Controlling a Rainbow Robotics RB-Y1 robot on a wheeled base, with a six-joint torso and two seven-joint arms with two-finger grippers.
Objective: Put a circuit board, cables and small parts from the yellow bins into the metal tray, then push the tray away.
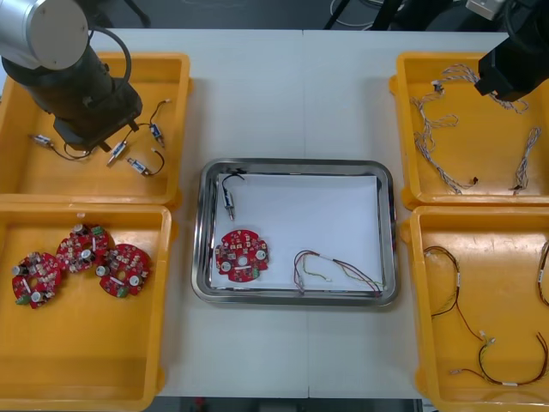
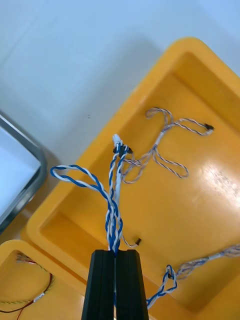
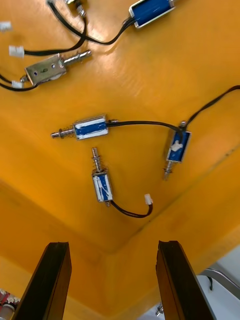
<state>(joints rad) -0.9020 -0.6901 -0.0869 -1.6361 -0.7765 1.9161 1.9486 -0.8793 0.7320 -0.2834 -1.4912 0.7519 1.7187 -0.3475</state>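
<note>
Right wrist view: my right gripper (image 2: 115, 252) clamps a cable (image 2: 112, 210) above its bin (image 2: 200, 200), bound for the tray (image 1: 298, 163). My left gripper (image 3: 114, 244) gapes empty over metal parts (image 3: 101, 184), ready to pick.

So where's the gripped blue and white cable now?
In the right wrist view, the cable is pinched in the right gripper, over the far yellow bin on the robot's right, beside the metal tray.
</note>
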